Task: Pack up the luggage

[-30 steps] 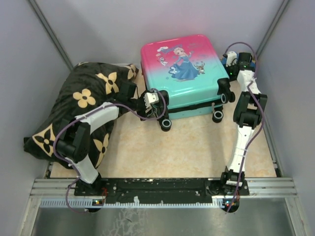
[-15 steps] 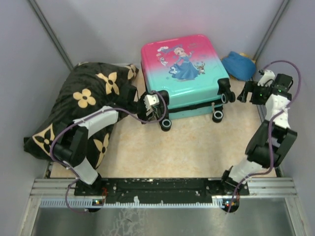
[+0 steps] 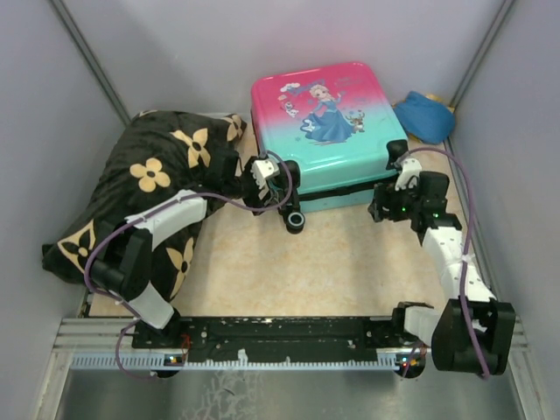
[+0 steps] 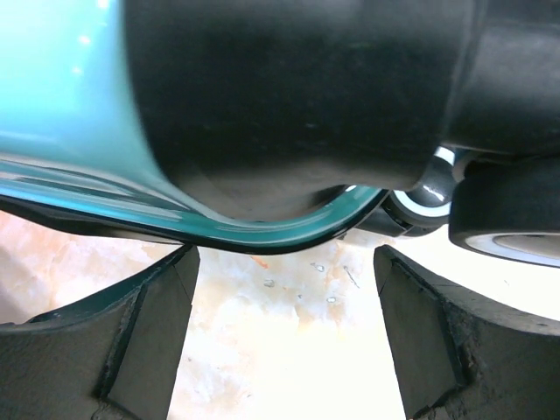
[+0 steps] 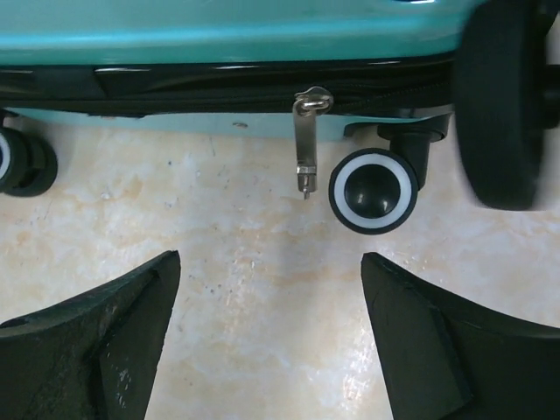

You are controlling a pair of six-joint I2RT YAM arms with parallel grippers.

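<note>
- The suitcase (image 3: 328, 131) lies flat on the table (image 3: 332, 262) with its printed pink-and-teal side up. Its near edge is straight ahead of both arms, and its lid is down.
- The left gripper (image 4: 284, 262) has its fingers spread wide and holds nothing. The near left corner of the suitcase, teal shell and black wheel housing, is close in front of it and just above the finger gap. I cannot tell whether anything touches.
- The right gripper (image 5: 269, 262) is also spread wide and empty, low over the table and facing the near side of the suitcase.
- Just ahead of the right gripper, slightly right of the middle of its gap, a metal zipper pull (image 5: 305, 140) hangs from the black zipper band. A white-ringed wheel (image 5: 374, 190) sits just beside the pull, further right.
- The zipper band looks shut along the stretch that shows.
- A black blanket (image 3: 149, 188) with tan flowers lies in a heap behind and to the left of the left gripper, outside the suitcase.
- A blue cloth (image 3: 424, 115) sits beyond the right gripper, past the right side of the suitcase.
- By my reading the packing has barely begun, since nothing appears to be inside.
- Unzipping, lifting the lid, loading the soft items and closing up all look to be left.
</note>
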